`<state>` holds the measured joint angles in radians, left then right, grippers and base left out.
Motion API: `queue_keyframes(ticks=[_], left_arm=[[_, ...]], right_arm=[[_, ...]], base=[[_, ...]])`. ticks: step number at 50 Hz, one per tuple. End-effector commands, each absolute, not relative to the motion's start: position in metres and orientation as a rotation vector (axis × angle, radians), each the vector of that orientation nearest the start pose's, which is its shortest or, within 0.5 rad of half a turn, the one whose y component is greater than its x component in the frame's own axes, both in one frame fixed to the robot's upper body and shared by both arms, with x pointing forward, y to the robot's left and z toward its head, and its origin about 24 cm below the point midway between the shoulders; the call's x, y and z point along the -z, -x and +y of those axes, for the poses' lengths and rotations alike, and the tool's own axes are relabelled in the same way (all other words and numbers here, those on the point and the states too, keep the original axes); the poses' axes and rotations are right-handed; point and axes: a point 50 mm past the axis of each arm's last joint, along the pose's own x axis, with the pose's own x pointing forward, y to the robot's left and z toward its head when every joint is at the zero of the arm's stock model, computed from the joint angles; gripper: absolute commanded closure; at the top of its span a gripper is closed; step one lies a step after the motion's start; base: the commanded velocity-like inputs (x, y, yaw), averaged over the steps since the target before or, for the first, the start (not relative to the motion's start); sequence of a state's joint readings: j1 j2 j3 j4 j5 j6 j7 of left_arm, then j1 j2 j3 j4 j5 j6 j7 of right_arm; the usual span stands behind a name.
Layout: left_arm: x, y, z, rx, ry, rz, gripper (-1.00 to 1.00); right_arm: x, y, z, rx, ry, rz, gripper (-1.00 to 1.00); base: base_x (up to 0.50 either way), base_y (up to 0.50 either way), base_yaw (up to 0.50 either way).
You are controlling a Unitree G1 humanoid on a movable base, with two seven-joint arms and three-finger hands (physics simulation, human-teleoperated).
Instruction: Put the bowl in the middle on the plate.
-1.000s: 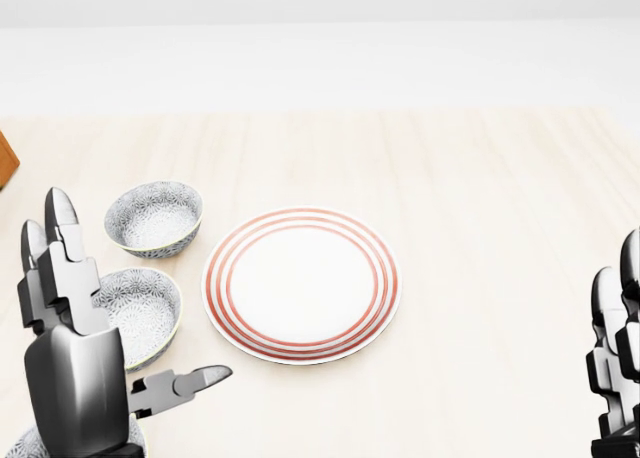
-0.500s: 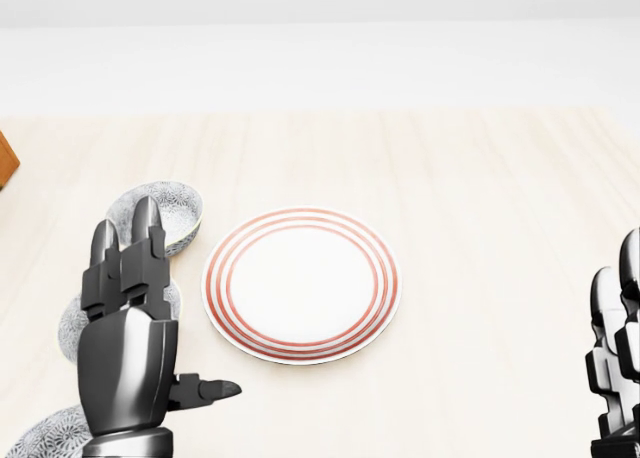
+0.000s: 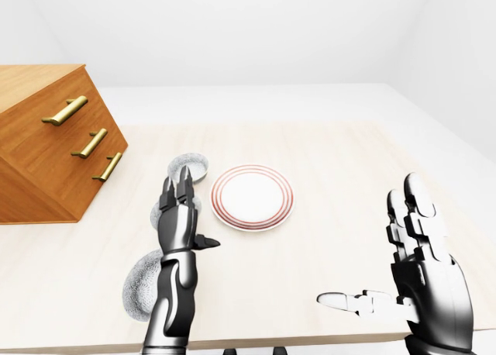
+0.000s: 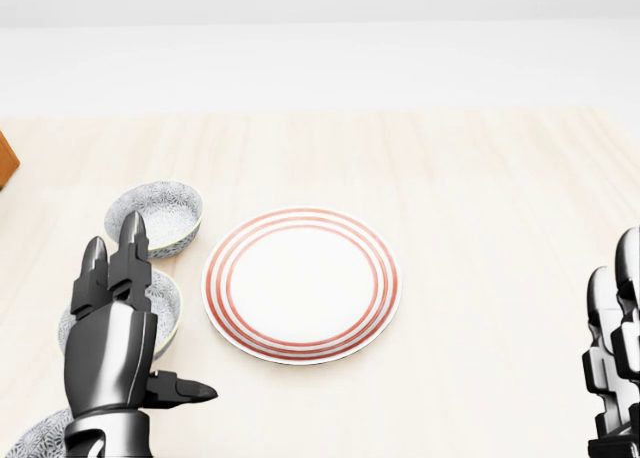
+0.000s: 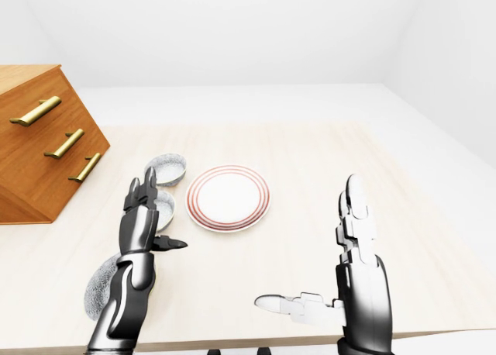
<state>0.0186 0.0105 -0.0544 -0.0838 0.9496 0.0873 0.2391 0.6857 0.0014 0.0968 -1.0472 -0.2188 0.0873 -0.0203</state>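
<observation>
1. left hand [image 4: 112,343]: fingers straight, thumb out, gripping nothing. In the head view it covers the left part of the middle bowl [image 4: 168,306]; contact can't be judged.
2. right hand [image 3: 425,271]: also spread, holding nothing, well apart.
3. far bowl [image 4: 155,216] just above the left fingertips, inside empty. near bowl [image 3: 142,287] beside the forearm.
4. plate [image 4: 300,283], red-ringed, just right of the left hand, bare.
5. Pale wooden table [image 4: 480,208], white room. drawer chest [image 3: 39,146] off to the left.
6. Count: three bowls, one plate, three brass handles [image 3: 65,110].

In the head view the middle bowl [image 4: 169,308], white with a fine grey pattern, stands upright, largely hidden behind the straight fingers [image 4: 128,263] of the left hand [image 4: 110,353]. The plate [image 4: 300,285], white with red rings, lies flat just right of those fingers, beside the bowl without touching it.
</observation>
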Motion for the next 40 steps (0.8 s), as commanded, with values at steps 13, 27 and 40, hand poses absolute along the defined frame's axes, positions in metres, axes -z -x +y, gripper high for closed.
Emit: queue_keyframes(ticks=[13, 27, 40], left_arm=[[-0.016, -0.297, 0.180, -0.295, -0.868, 0.113, -1.00], [0.016, -0.311, 0.187, -0.337, -0.837, 0.303, -1.00], [0.025, -0.306, 0.189, -0.342, -0.824, 0.345, -1.00]], right_arm=[[-0.155, -0.116, -0.162, 0.168, 0.225, -0.286, -1.00], [-0.155, -0.116, -0.161, 0.163, 0.229, -0.293, -1.00], [-0.156, -0.116, -0.160, 0.162, 0.228, -0.295, -1.00]], base=[[0.00, 0.00, 0.00], [0.00, 0.00, 0.00], [0.00, 0.00, 0.00]])
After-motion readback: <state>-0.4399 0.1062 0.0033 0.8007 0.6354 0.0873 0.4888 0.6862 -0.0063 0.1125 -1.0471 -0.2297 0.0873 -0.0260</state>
